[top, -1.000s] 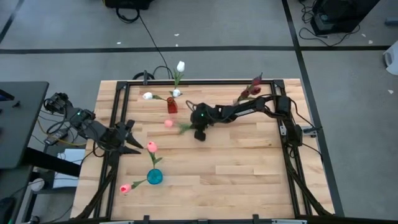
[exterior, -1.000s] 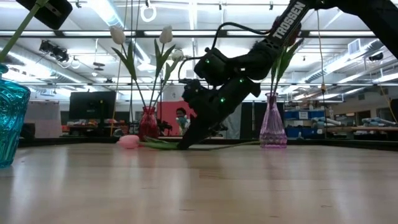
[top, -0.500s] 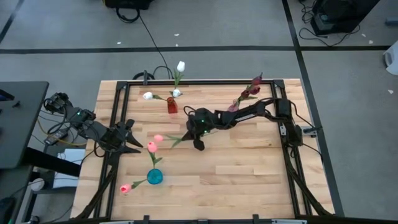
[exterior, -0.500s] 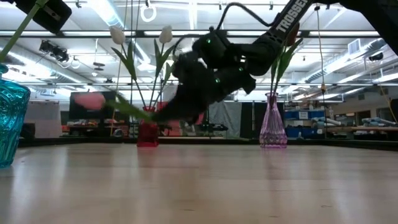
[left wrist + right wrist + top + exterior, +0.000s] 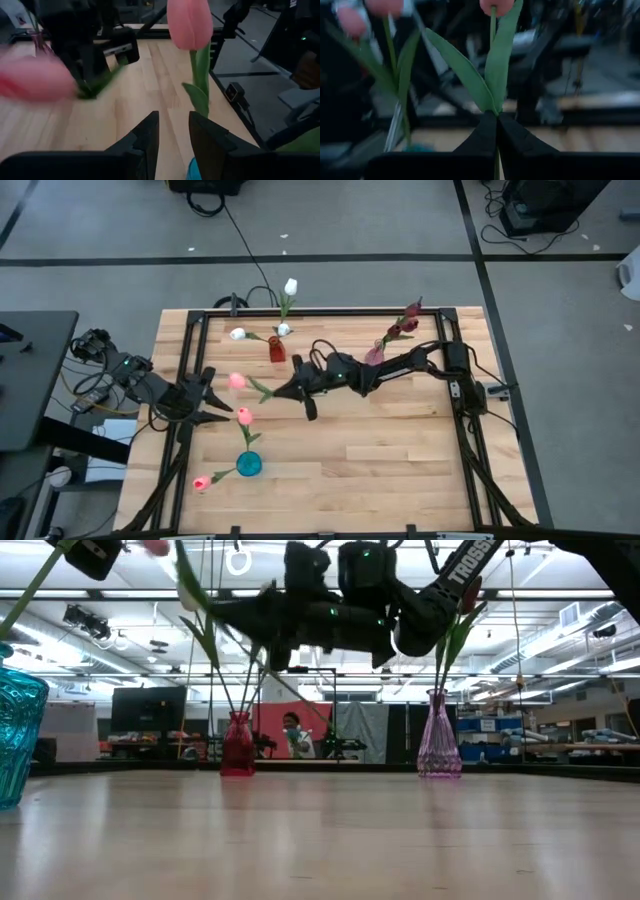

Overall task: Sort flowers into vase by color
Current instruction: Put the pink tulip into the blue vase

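Note:
My right gripper is shut on a pink tulip with a green stem and leaves, above the table's middle. The tulip's head points at my left gripper, which waits open at the left edge with nothing between its fingers. A teal vase at the near left holds two pink tulips. White tulips stand in a red vase at the far side. A clear purple vase at the far right holds dark red ones. My right gripper pinches the tulip's stem just below the leaves, between its two fingers. The fingers lie level and point toward the table's left, along the stem. The tulip sticks out beyond the fingertips, lifted clear of the table, its head leading.
A black metal frame runs round the wooden tabletop. The near right part of the table is bare wood. Cables and equipment lie on the floor beyond the far edge. A person shows far off in the room behind.
My right gripper has risen, tipped from pointing down to level and swung toward the table's left. The pink tulip, which lay on the table by the red vase, is lifted clear, and its head has moved toward my left gripper.

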`<move>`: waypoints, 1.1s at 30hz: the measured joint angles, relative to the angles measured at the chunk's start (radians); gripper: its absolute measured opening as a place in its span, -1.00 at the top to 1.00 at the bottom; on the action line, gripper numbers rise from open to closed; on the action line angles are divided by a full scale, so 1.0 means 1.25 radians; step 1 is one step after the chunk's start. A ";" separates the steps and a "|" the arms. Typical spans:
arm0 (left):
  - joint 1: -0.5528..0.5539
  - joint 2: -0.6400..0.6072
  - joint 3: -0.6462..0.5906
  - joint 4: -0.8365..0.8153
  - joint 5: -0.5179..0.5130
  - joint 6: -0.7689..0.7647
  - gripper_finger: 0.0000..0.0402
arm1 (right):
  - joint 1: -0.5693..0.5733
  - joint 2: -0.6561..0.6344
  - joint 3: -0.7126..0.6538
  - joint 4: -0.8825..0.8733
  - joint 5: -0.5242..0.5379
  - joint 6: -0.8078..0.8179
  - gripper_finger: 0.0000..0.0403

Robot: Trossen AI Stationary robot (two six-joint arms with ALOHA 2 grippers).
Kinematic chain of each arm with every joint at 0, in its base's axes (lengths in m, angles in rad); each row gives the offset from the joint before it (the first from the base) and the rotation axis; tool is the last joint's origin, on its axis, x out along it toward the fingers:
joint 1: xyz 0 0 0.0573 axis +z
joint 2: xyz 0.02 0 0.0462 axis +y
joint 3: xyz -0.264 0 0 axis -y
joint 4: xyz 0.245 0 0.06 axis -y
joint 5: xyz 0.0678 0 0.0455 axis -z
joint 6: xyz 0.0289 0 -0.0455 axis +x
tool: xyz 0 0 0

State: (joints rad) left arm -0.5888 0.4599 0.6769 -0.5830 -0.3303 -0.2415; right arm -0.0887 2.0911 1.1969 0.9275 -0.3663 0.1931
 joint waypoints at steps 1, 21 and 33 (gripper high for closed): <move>0.000 0.000 0.000 0.002 -0.005 0.005 0.45 | 0.002 0.000 0.000 0.029 0.016 0.005 0.92; 0.116 0.063 -0.029 0.317 -0.349 0.244 0.45 | 0.016 -0.001 0.129 0.074 0.108 -0.107 0.92; 0.132 0.098 -0.029 0.389 -0.266 0.281 0.47 | 0.022 -0.001 0.157 -0.002 0.131 -0.165 0.92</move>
State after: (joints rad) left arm -0.4236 0.5827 0.6403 -0.0971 -0.6632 0.1101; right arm -0.0614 2.0903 1.3937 0.9251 -0.2028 -0.0127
